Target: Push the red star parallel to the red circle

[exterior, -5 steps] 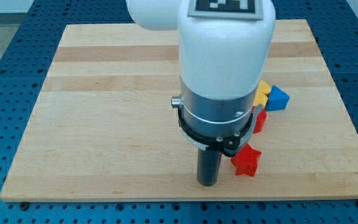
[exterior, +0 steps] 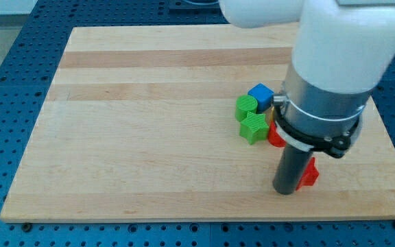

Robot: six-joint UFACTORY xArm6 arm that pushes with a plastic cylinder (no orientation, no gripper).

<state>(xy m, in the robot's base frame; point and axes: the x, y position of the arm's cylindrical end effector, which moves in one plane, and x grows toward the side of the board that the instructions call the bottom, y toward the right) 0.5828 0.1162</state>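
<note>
You're looking at my tip (exterior: pixel 284 191) planted on the wooden table (exterior: pixel 149 137) close to its bottom edge, toward the bottom-right corner. The red star (exterior: pixel 310 173) sits pressed right up against the tip's right side, and only part of it is hidden behind the rod, so you still see a good part of the red. There are no fingers on this arm, just the straight dark rod, so nothing is spread or pinching.

Up from the tip, toward the table's right edge, there's a tight cluster. A blue cube (exterior: pixel 260 94) sits furthest toward the top edge, a green block (exterior: pixel 246 106) just below and left of it, and a green star-like block (exterior: pixel 254 127) below that, all touching or nearly so. A red piece (exterior: pixel 274 136) peeks out just right of the green star, partly covered by the arm's body; that may be the red circle, though you cannot tell its shape from here. It lies near the red star, a little toward the top.
</note>
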